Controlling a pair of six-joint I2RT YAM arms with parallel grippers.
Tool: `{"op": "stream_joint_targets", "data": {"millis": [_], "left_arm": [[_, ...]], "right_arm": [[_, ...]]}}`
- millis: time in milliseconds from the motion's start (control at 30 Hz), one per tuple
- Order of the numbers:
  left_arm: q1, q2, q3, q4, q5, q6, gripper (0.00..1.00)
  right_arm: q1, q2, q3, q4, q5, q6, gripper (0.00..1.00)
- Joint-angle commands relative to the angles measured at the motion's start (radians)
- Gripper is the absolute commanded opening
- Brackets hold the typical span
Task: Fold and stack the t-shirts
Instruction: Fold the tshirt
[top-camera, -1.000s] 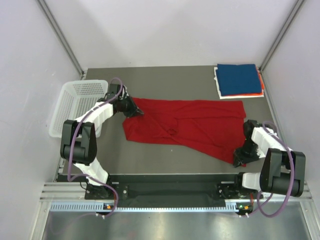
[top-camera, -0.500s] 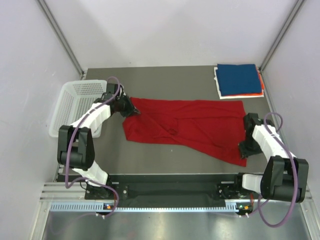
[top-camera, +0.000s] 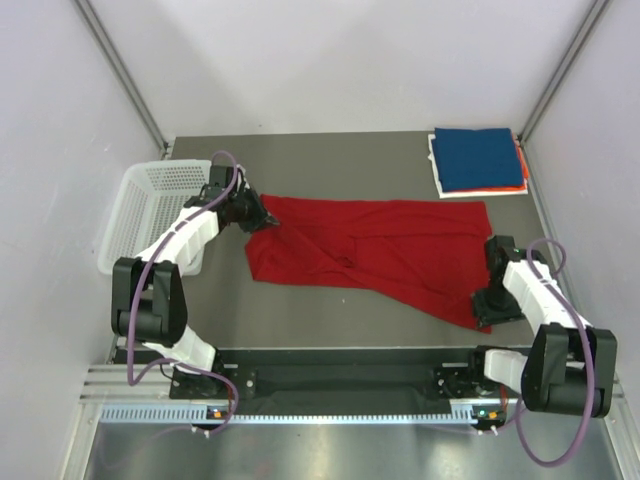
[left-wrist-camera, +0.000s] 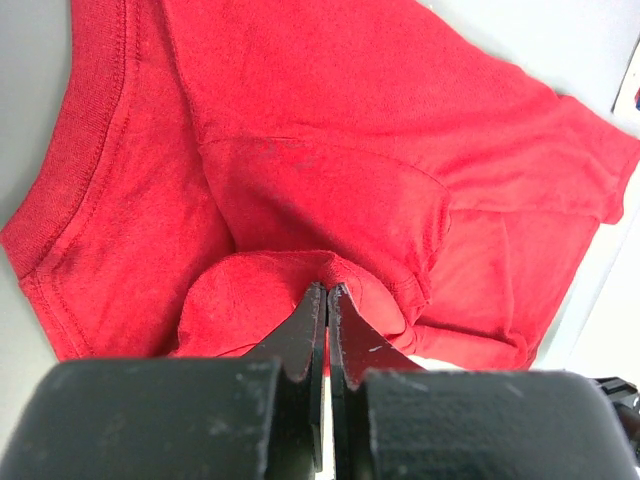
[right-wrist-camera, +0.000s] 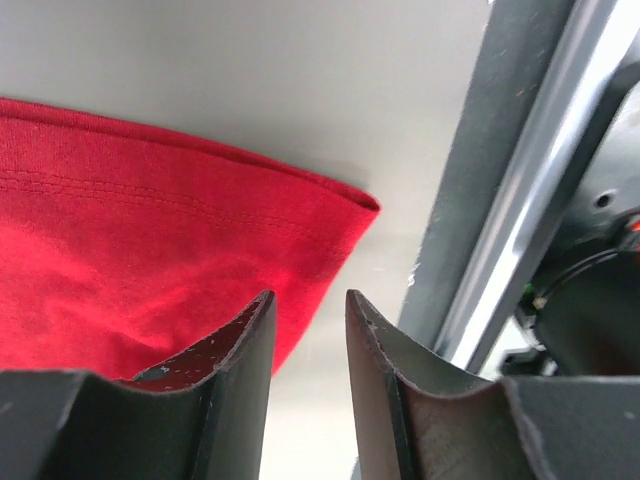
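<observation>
Top view: bright, even, diffuse light; shadows faint. Left wrist view: black fingers (left-wrist-camera: 290, 350) in the lower frame slightly blurred, large bright red cloth t-shirt (left-wrist-camera: 300, 120) sharp. Right wrist view: lower right corner dark.

A dark grey table (top-camera: 340, 160) stands between pale lilac walls (top-camera: 330, 60), metal struts (top-camera: 120, 75) at the corners, lit perhaps from above.

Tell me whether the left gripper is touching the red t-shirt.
Touching. The left wrist view shows the left gripper shut, with a bunched fold of the red t-shirt pinched between its fingertips.
</observation>
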Motion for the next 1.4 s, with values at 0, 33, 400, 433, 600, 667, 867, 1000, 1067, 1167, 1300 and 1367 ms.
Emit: {"op": "stream_joint_targets", "data": {"millis": [0, 33, 400, 433, 600, 667, 867, 1000, 1067, 1167, 1300, 1367], "left_arm": [[0.007, -0.028, -0.004, 0.014, 0.01, 0.022, 0.0], [0.007, -0.026, -0.004, 0.017, 0.013, 0.02, 0.0], [0.007, -0.039, -0.013, 0.008, 0.013, 0.035, 0.0], [0.007, -0.042, -0.015, 0.006, 0.012, 0.038, 0.0], [0.007, -0.046, -0.019, 0.005, -0.005, 0.042, 0.0], [0.007, -0.045, -0.019, 0.006, -0.003, 0.04, 0.0], [0.007, -0.042, -0.015, 0.0, -0.005, 0.045, 0.0], [0.007, -0.042, -0.01, -0.009, 0.006, 0.049, 0.0], [0.007, -0.042, -0.011, -0.006, 0.003, 0.048, 0.0], [0.007, -0.04, -0.013, 0.006, 0.01, 0.034, 0.0], [0.007, -0.036, -0.005, 0.0, 0.004, 0.038, 0.0], [0.007, -0.039, -0.004, -0.007, -0.003, 0.048, 0.0]], "right_arm": [[0.009, 0.019, -0.007, 0.056, -0.018, 0.068, 0.35], [0.009, 0.023, -0.012, 0.059, -0.017, 0.076, 0.35], [0.009, 0.037, -0.058, 0.119, 0.025, 0.126, 0.34], [0.009, 0.04, -0.056, 0.116, 0.026, 0.126, 0.34], [0.009, 0.063, 0.026, 0.018, 0.055, 0.091, 0.38], [0.009, 0.078, 0.068, -0.048, 0.069, 0.06, 0.4], [0.009, 0.006, 0.015, -0.009, 0.054, 0.065, 0.41], [0.009, -0.02, -0.068, 0.063, 0.012, 0.08, 0.4], [0.012, 0.008, -0.062, 0.056, 0.012, 0.079, 0.39], [0.012, 0.052, -0.049, 0.051, 0.029, 0.088, 0.39], [0.012, 0.065, -0.064, 0.098, 0.044, 0.103, 0.39], [0.012, 0.054, -0.075, 0.109, 0.066, 0.116, 0.39]]}}
